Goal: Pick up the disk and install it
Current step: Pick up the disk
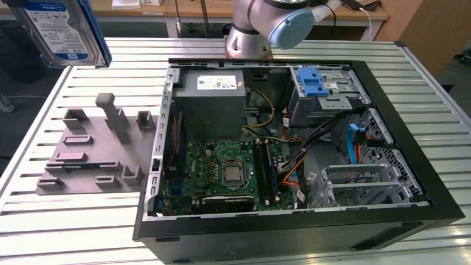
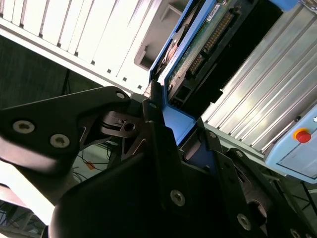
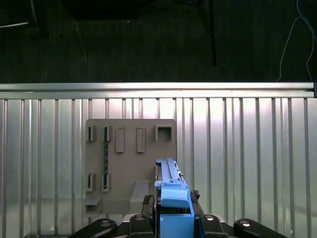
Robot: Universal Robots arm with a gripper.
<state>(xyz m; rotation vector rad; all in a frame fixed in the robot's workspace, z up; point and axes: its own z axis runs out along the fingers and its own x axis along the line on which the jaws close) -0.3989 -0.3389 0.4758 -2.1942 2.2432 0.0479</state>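
Pinching the flat silver disk with the blue plastic frame (image 1: 63,30) tight in the black gripper (image 2: 185,139). Holding it high over the grey holder plate (image 1: 92,146), beside the open black computer case (image 1: 294,237). Probably stiff, a bit heavy, easy to break. Best gripped by the blue edges.

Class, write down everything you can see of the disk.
The disk is a flat rectangular silver drive with a blue-and-white label and a blue frame round its edges. The second wrist view shows its other face: a green circuit board with a connector row. It is held in the air, touching nothing but the gripper, which is shut on one framed end; in the first wrist view it hangs over the grey fixture board.
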